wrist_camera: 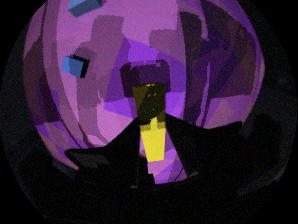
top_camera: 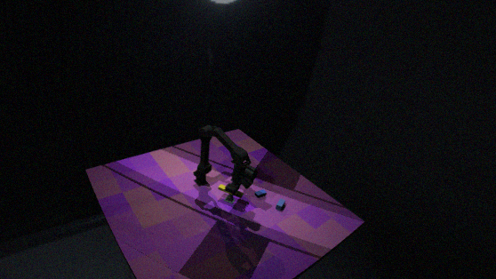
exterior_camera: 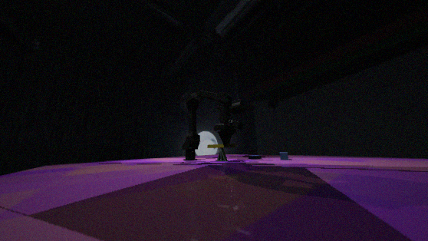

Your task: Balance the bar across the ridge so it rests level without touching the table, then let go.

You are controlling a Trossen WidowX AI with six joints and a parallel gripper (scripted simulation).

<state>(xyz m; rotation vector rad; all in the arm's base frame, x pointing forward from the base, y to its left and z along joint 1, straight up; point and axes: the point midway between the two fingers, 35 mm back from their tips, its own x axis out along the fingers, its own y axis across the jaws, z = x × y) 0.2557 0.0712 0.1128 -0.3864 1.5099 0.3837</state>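
You are gripping the yellow bar [exterior_camera: 215, 146] in the gripper [exterior_camera: 225, 145], fingers clenched on it, and it is sitting level just above the ridge [exterior_camera: 222, 155]; contact with the crest cannot be told. The grasp looks roughly centred: the bar is reaching out to both sides of the ridge, so on release it is likely tipping and dropping an end onto the table [exterior_camera: 115, 184]. An uneven opening could still be dragging it off the narrow crest. The bar is a flat, smooth, rigid strip; the ridge is a small dark wedge. Two blue blocks [top_camera: 260, 193] are lying near the ridge, away from the arm's base.
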